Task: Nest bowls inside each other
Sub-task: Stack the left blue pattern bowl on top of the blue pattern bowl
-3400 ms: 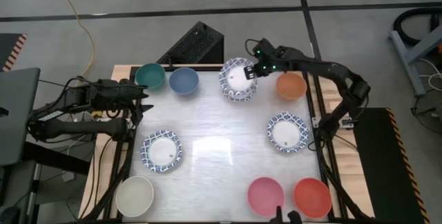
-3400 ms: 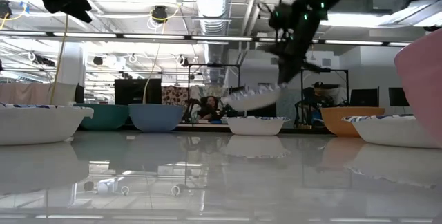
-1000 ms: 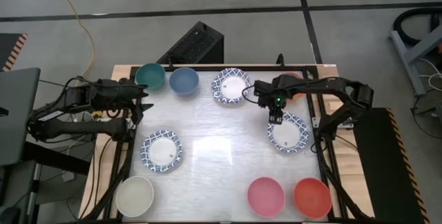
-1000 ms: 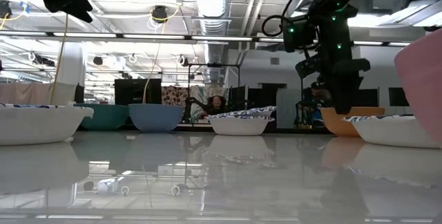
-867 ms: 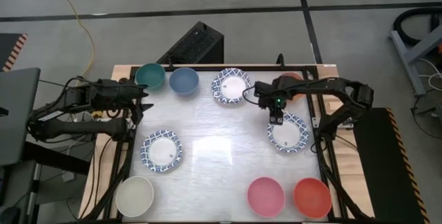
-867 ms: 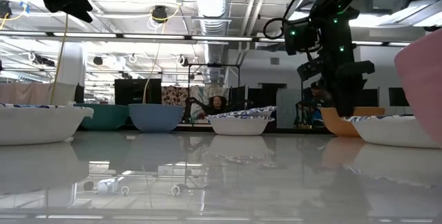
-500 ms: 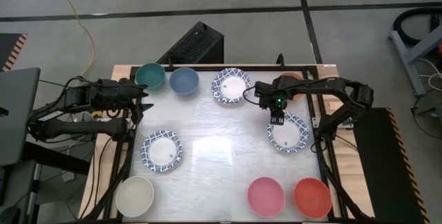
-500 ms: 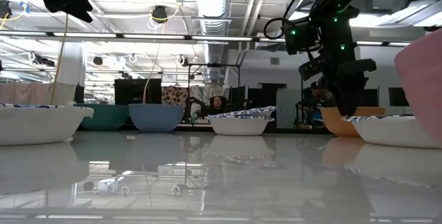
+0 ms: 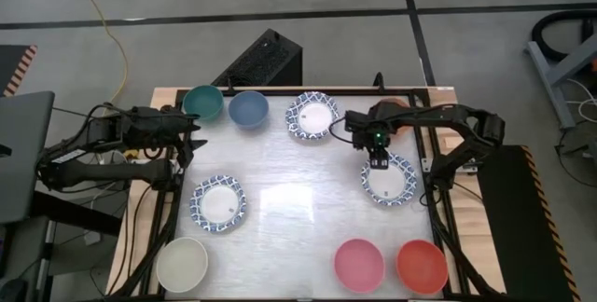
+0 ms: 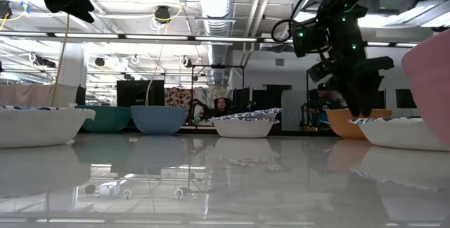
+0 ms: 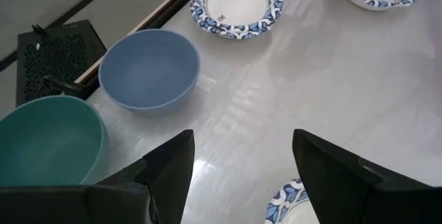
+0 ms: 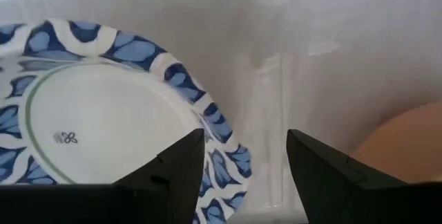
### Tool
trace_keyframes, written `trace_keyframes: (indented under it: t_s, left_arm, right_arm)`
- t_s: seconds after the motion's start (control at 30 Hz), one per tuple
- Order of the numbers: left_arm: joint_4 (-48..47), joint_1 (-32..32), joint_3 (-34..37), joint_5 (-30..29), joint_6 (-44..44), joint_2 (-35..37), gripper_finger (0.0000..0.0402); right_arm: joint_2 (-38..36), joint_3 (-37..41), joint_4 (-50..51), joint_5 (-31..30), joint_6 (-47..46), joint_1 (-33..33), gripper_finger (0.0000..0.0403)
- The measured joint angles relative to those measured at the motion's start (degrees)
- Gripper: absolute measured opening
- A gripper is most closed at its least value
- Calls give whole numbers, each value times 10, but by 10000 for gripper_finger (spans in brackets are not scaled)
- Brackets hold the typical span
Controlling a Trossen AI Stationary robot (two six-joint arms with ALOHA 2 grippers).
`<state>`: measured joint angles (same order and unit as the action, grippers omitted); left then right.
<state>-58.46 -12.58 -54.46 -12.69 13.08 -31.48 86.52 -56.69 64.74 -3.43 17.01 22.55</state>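
Small round bowls sit on their bases on the white table. My right gripper (image 9: 377, 160) (image 12: 245, 175) points down, open, over the far rim of the right blue-patterned bowl (image 9: 388, 179) (image 12: 103, 127); that rim shows between its fingers with no touch visible. The orange bowl (image 12: 407, 141) (image 10: 350, 122) stands just beyond it. Another patterned bowl (image 9: 312, 116) at the far middle looks like two nested in the low view (image 10: 245, 124). My left gripper (image 9: 191, 134) (image 11: 242, 175) waits open at the left edge, near the teal bowl (image 9: 202, 102) and the blue bowl (image 9: 248, 109).
A third patterned bowl (image 9: 219, 202) sits left of centre. The cream bowl (image 9: 182, 263) is at the near left; the pink (image 9: 359, 265) and red (image 9: 421, 266) bowls are at the near right. The table's middle (image 9: 298, 190) is bare.
My right gripper has moved down and toward the table's near side, from the far middle to above the right patterned bowl and rolled about its downward-pointing line. It has opened. The patterned bowl it held has been set down at the far middle.
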Motion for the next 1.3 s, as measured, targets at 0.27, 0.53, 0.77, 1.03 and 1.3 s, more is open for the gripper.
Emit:
trace_keyframes:
  t_s: [0.27, 0.53, 0.77, 1.03, 1.3]
  left_arm:
    - [0, 0, 0, -15, -5, 0, 235]
    - [0, 0, 0, -15, -3, 0, 235]
    - [0, 0, 0, -15, -1, 0, 235]
    - [0, 0, 0, -14, 2, 0, 235]
    - [0, 0, 0, -14, 2, 0, 235]
  right_arm:
    - [0, 15, -34, 19, 0, 0, 216]
    - [0, 35, -50, 20, -4, -4, 172]
    - [0, 35, -48, 20, -6, -24, 67]
    - [0, 19, -78, 20, -110, -26, 9]
    - [-3, -93, -125, 80, -129, 0, 3]
